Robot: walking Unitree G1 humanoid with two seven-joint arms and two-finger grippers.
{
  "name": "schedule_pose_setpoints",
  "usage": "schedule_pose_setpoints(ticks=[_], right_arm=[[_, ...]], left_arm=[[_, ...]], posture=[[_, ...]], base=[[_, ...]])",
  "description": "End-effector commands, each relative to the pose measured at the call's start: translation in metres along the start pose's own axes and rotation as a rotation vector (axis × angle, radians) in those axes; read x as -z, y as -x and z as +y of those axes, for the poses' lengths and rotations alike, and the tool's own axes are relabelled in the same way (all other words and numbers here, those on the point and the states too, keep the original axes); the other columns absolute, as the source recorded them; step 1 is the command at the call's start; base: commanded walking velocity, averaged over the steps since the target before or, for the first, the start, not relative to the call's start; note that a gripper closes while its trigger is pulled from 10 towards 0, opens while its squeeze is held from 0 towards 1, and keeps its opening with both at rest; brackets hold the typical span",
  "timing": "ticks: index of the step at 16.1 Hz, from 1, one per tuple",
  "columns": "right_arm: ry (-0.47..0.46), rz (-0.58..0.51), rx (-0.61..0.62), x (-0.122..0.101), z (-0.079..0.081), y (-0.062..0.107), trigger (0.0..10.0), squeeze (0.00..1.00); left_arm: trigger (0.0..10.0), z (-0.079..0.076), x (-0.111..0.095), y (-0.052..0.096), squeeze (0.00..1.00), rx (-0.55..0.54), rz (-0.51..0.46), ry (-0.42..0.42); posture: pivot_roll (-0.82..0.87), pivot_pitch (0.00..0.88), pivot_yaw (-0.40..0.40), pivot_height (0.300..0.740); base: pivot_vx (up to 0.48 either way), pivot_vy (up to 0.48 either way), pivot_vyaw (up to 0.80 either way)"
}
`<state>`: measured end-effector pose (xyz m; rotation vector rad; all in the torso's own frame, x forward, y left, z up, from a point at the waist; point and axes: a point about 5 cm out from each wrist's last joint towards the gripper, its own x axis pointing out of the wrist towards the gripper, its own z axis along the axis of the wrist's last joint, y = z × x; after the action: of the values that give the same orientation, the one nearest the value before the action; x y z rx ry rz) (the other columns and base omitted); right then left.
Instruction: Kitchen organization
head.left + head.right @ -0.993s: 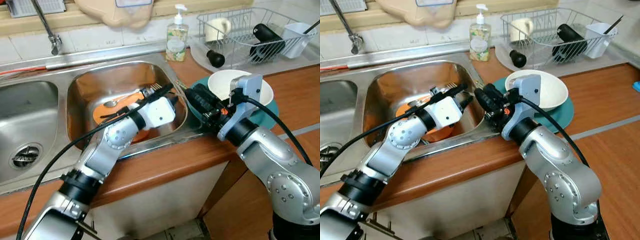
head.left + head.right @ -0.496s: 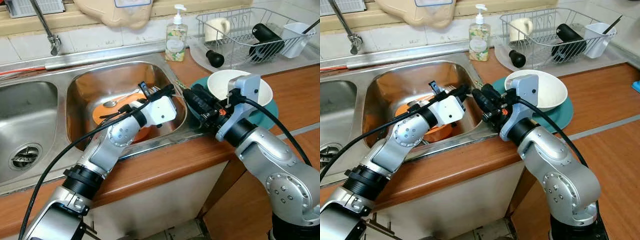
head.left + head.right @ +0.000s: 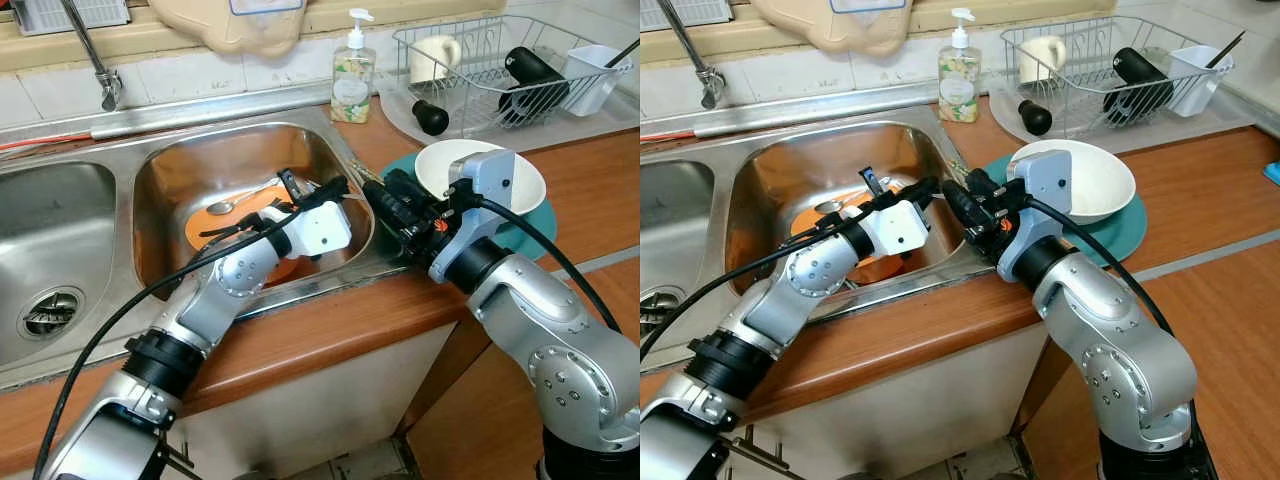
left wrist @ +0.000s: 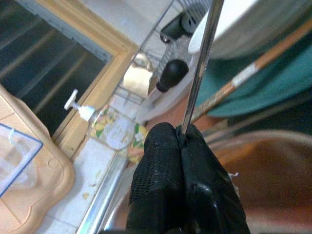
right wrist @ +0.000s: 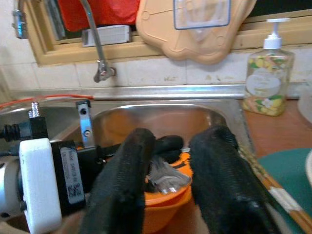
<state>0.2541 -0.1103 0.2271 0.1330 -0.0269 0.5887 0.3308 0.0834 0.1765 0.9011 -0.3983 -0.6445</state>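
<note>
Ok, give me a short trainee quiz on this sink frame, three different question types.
1. True or false: the left gripper is shut on a thin metal utensil.
2. The white bowl sits on: A) the teal plate; B) the dish rack; C) the sink floor.
3. Fill in: the right gripper, at the sink's edge facing the left gripper, has its fingers ____ (open or shut).

Key: 1 true; 2 A; 3 open.
</note>
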Motion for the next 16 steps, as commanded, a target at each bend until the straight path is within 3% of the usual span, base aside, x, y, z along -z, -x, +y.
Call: schedule_pose_setpoints(ticks=[1,2,3,4,5,7,8,9,14,15,16], right_arm=[[0.019,0.001,0.028,-0.001,-0.003,0.000,10.0,0.79],[0.025,0.007,0.034,0.000,-0.005,0.001,10.0,0.00],[0.033,0.018,0.034,0.001,-0.006,0.003,10.0,0.00],[0.069,0.070,0.002,0.007,-0.006,0.008,10.0,0.00],[0.069,0.070,0.002,0.007,-0.006,0.008,10.0,0.00],[0.102,0.127,-0.038,0.015,-0.002,0.010,10.0,0.00],[0.108,0.138,-0.045,0.017,-0.001,0.011,10.0,0.00],[0.124,0.175,-0.075,0.022,0.003,0.011,10.0,0.00],[0.148,0.219,-0.119,0.028,0.008,0.013,10.0,0.00],[0.153,0.228,-0.124,0.029,0.008,0.013,10.0,0.00],[0.159,0.239,-0.130,0.031,0.009,0.013,10.0,0.00]], left_arm=[[0.0,0.010,0.004,0.000,0.00,-0.021,0.014,-0.028],[0.0,0.013,0.009,0.001,0.00,-0.022,0.035,-0.038],[0.0,0.016,0.015,0.002,0.00,-0.019,0.061,-0.045],[0.0,0.025,0.035,0.004,0.00,-0.006,0.146,-0.066],[0.0,0.025,0.035,0.004,0.00,-0.006,0.146,-0.066],[0.0,0.028,0.056,0.004,0.00,0.023,0.256,-0.075],[2.2,0.028,0.062,0.004,0.00,0.034,0.292,-0.069],[10.0,0.024,0.084,0.008,0.00,0.100,0.460,-0.060],[10.0,0.019,0.105,0.016,0.00,0.180,0.640,0.007],[10.0,0.018,0.108,0.017,0.54,0.204,0.661,0.025],[10.0,0.015,0.110,0.018,1.00,0.245,0.690,0.050]], posture=[[-0.20,0.000,0.045,0.740],[-0.20,0.000,0.048,0.740],[-0.20,0.000,0.048,0.740],[-0.20,0.000,0.051,0.740],[-0.20,0.000,0.051,0.740],[-0.21,0.000,0.051,0.740],[-0.21,0.000,0.050,0.740],[-0.21,0.000,0.044,0.740],[-0.21,0.000,0.038,0.740],[-0.21,0.000,0.037,0.740],[-0.21,0.000,0.037,0.740]], base=[[0.000,0.000,0.00],[0.000,0.000,0.00],[0.000,0.000,0.00],[0.000,0.000,0.00],[0.000,0.000,0.00],[0.000,0.000,0.00],[0.000,0.000,0.00],[0.000,0.000,0.00],[0.000,0.000,0.00],[0.000,0.000,0.00],[0.000,0.000,0.00]])
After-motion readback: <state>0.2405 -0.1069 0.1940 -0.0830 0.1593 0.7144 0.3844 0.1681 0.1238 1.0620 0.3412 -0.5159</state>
